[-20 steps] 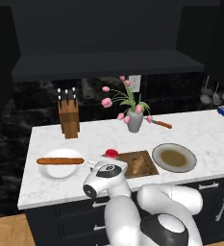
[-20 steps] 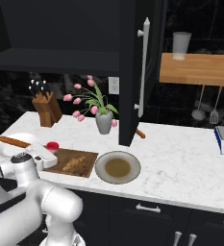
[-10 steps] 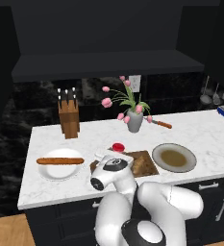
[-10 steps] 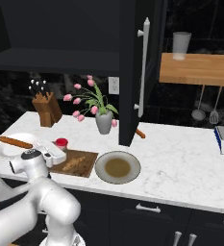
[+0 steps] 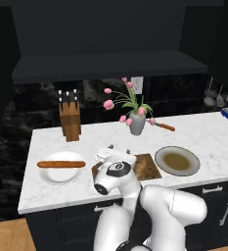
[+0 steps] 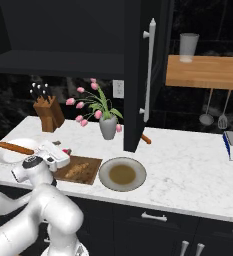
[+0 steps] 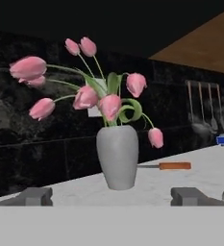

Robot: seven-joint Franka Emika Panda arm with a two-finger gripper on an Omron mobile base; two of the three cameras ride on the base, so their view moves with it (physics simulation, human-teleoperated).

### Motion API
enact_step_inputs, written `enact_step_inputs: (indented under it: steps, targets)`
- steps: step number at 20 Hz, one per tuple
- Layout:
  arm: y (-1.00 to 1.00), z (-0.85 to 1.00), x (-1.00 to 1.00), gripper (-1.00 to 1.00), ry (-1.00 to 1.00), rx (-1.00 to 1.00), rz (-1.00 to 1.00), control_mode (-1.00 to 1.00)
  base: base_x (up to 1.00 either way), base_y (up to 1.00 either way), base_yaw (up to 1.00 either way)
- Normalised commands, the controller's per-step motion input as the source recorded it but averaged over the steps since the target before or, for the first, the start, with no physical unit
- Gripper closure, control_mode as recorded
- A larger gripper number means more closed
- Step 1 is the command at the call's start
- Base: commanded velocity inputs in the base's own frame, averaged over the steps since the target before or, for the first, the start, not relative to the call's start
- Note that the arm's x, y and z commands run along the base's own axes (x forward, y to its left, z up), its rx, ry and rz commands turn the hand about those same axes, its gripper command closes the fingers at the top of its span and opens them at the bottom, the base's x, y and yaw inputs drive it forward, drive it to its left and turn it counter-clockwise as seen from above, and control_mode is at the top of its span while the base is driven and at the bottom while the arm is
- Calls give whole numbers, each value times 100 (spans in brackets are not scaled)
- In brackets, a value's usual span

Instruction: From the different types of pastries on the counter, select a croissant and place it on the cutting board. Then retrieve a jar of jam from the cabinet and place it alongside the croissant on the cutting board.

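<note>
We see the matte black cabinet (image 5: 105, 44) spanning the wall above everything, its wide dark shelf running over the counter; in the right base view its tall door (image 6: 138, 75) stands swung out with a long silver handle. Below it lies the white marble counter (image 5: 203, 132) with navy drawer fronts.

The white arm rises in front of the counter, its hand hanging low over the left end of the cutting board (image 5: 147, 166). The gripper (image 7: 113, 196) looks level across the counter at the vase, and in the hand view its fingers (image 7: 34, 196) stand far apart with nothing between them.

The brown cutting board lies flat between two plates. On it, in the right base view, rests the croissant (image 6: 77, 171), a small tan lumpy piece near the board's middle. A sliver of the red jam jar (image 6: 66, 151) shows just behind the robot's hand at the board's far left edge; we cannot tell whether it stands on the board or beside it.

To the left, a round white plate (image 5: 61, 172) carries the long orange-brown bread stick (image 5: 61, 164). To the right of the board sits a grey-brown plate (image 5: 177, 161). Behind the board stands the grey vase (image 7: 116, 162) of pink tulips (image 7: 87, 96), with an orange-handled knife (image 7: 164, 166) lying just beyond it. A wooden knife block (image 5: 69, 120) stands at the back left.
</note>
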Motion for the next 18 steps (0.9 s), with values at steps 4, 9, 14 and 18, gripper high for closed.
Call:
enact_step_inputs:
  steps: [4,9,14,18]
  targets:
    - [-46,-68,-100,-100,0,0,3,-100,0,0,0]
    - [-7,-16,-100,-100,21,0,0,-100,0,0,0]
    - [-41,100,-85,-100,24,10,0,-100,0,0,0]
    - [-88,100,-52,-100,12,22,0,-100,0,0,0]
